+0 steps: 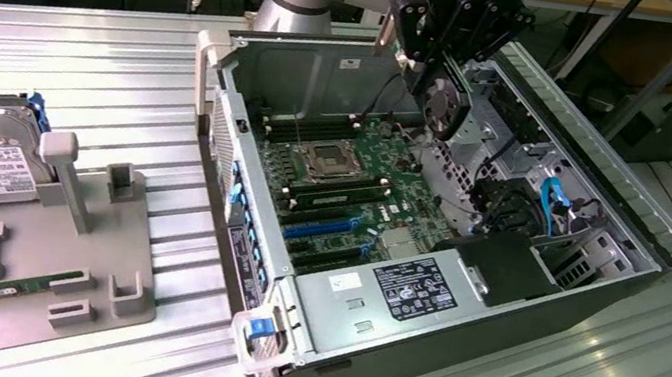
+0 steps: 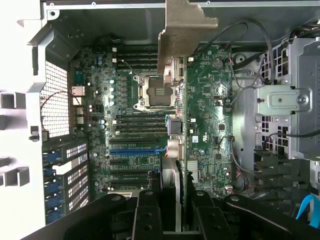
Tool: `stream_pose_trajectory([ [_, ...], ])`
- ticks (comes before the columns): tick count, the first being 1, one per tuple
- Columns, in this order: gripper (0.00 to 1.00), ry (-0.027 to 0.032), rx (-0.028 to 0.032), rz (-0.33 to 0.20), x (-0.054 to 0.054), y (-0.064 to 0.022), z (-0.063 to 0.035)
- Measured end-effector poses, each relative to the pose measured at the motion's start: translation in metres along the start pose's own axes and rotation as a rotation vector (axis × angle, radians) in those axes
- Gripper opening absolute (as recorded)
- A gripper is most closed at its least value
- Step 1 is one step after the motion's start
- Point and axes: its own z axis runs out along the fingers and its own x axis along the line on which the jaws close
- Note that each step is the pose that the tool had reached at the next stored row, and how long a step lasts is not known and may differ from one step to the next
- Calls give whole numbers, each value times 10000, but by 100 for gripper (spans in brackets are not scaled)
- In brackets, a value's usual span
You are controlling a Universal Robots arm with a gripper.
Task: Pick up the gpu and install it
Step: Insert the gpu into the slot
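Edgewise, gpu between jaws, above motherboard.

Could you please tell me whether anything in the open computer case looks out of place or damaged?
Nothing looks damaged or spilled. The gpu is not seated: the gripper holds it on edge above the motherboard, clear of the expansion slots.

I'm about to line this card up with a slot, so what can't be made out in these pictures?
Grip contact: exterior view, the black robot hand covers the top of the dark flat gpu card with round fan.
Card's connector edge: wrist view, hidden behind the card and its silver metal bracket.
Green motherboard strip beneath the card: wrist view, covered by the card.
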Motion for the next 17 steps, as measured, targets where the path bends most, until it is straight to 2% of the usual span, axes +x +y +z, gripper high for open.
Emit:
stream_pose_trajectory([
  [17, 28, 20, -6, -410, 0, 0, 0],
])
